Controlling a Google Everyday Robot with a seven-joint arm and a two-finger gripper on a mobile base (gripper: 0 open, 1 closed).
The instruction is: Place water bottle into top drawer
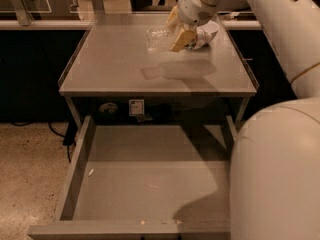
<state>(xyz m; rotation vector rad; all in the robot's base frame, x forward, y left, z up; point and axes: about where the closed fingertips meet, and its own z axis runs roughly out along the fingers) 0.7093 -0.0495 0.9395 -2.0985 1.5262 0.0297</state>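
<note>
The water bottle (157, 38) is a clear ribbed plastic one, held sideways in the air above the grey cabinet top (112, 64), where it casts a shadow. My gripper (176, 30), with yellowish fingers (182, 38), is shut around the bottle's middle at the back right of the cabinet. The bottle's label is hidden by the fingers. Below the cabinet top, the top drawer (74, 176) is pulled out wide, with a bare grey bottom and low sides.
A white bowl (209, 30) sits on the cabinet top just behind and right of the gripper. My arm's large white body (277, 174) covers the drawer's right front part. Speckled floor lies to the left, a dark counter behind.
</note>
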